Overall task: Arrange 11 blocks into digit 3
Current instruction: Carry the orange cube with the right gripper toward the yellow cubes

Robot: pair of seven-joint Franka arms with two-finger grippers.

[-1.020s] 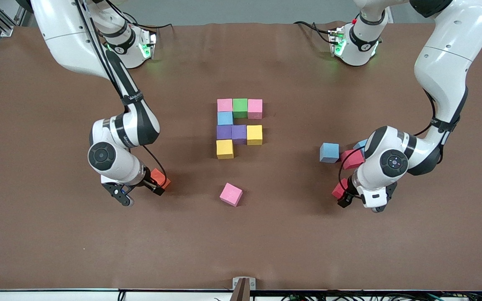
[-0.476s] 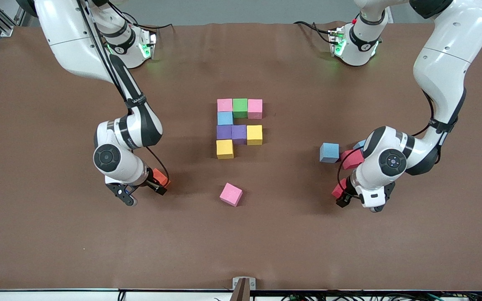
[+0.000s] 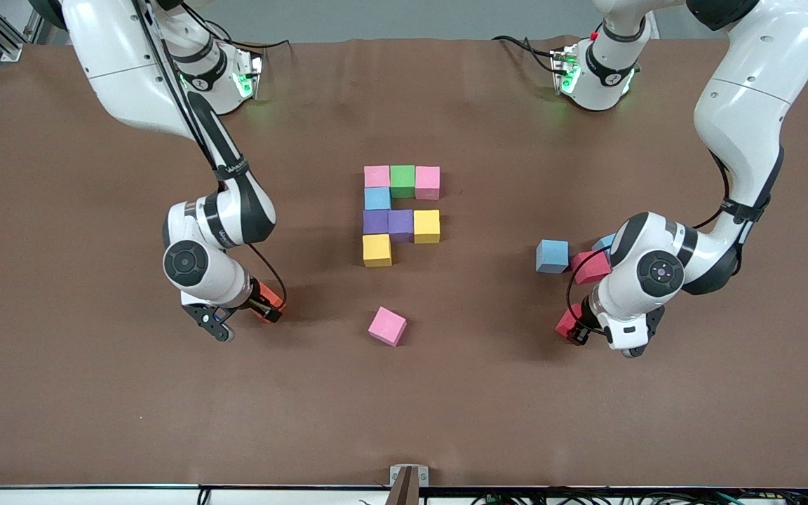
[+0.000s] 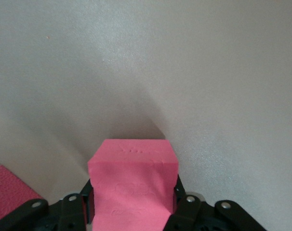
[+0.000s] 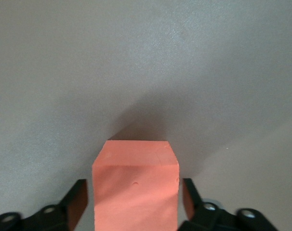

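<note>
Currently we see the left claw closed on a block, the right claw still closing. Right claw (image 3: 266,309) has the orange block (image 3: 268,302) btwn its open fingers (image 5: 77,199), not yet gripped, low over the bench (image 3: 95,393) toward the right arm's end; right wrist view shows the block's flat faces squared to the pads, small gaps each side. Left claw (image 3: 575,330) clamps the red block (image 3: 567,321) low over the bench toward the left arm's end; in left wrist view this block (image 4: 132,185) sits tight btwn the pads.

Partial digit 3 (image 3: 401,214) lies mid-bench: pink, green, pink bar; blue link; purple, purple, yellow bar; yellow link nearest the front camera. Bars run along the bench's length. We see a loose pink block (image 3: 387,326) lying rotated nearer the camera, apart from the figure. Bare bench surrounds it on all sides. Spare blue block (image 3: 552,255) and red block (image 3: 590,266) sit near the left arm's wrist.
</note>
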